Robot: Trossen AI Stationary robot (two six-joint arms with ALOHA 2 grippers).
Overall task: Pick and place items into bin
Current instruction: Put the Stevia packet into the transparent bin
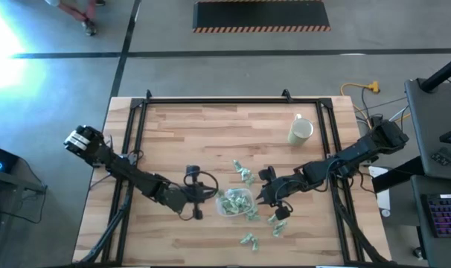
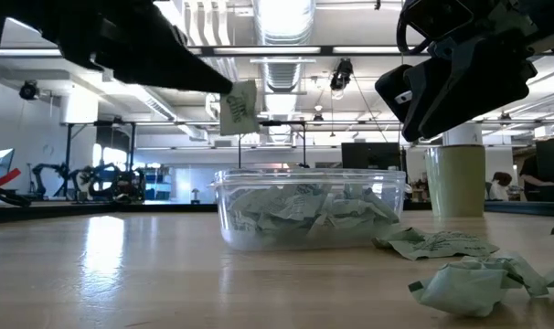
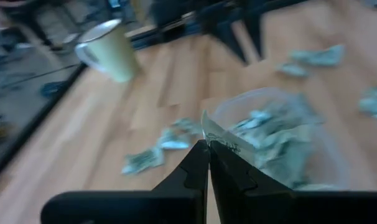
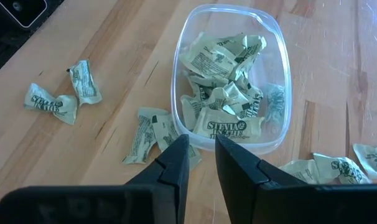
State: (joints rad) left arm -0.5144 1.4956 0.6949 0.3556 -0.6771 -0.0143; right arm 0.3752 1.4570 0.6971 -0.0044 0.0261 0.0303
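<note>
The bin (image 1: 219, 209) is a clear oval tub at the table's middle front, holding several pale-green wrapped items (image 4: 226, 127). More items lie loose around it (image 1: 244, 176) (image 1: 248, 240) (image 4: 51, 102). My left gripper (image 1: 208, 196) is just left of the bin, shut on one item (image 2: 239, 108) that is in the air over the bin's left rim (image 2: 224, 187). My right gripper (image 4: 201, 154) hovers at the bin's right side. Its fingers are a little apart with nothing between them, and they point down at a slant toward the rim (image 4: 238, 148). My left gripper pinches one wrapped item by one end (image 3: 208, 133) between its two fingertips (image 3: 198, 163). The fingers come nearly level from the table's left. The rest of the item sticks out past the fingertips, lifted clear of the table and above the bin.
A cream mug (image 1: 300, 132) stands at the far right of the table. A black frame (image 1: 210, 102) runs along the table's far and side edges. Bare wood lies free to the far left (image 1: 173, 141).
</note>
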